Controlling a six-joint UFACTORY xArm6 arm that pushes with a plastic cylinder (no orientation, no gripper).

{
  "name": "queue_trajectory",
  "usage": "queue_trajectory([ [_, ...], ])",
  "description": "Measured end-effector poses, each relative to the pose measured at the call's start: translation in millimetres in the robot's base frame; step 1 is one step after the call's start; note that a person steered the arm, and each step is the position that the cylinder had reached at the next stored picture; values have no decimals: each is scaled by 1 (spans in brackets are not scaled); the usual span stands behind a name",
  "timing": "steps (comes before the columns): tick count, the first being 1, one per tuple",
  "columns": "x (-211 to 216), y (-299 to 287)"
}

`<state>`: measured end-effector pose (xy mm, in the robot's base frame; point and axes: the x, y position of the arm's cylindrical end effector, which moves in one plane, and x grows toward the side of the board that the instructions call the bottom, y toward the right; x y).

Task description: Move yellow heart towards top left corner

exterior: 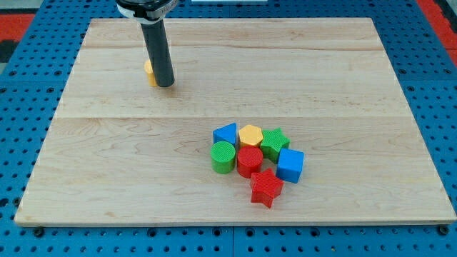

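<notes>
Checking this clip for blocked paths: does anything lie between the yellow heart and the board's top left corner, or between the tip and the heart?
Nothing visible does. My tip sits right against the yellow heart, on its right side in the view, partly hiding it. The board between heart and top left corner holds no blocks; the other blocks cluster toward the view's bottom right.

A straight dark grey rod, round and smooth with a faint sheen along its side, hangs from a black-and-white collar at 12 o'clock; my tip (166,85) ends blunt and flat
</notes>
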<state>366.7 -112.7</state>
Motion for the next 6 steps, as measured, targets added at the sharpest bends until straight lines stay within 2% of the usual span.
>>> queue_trajectory([
  [1, -53, -31],
  [6, -53, -13],
])
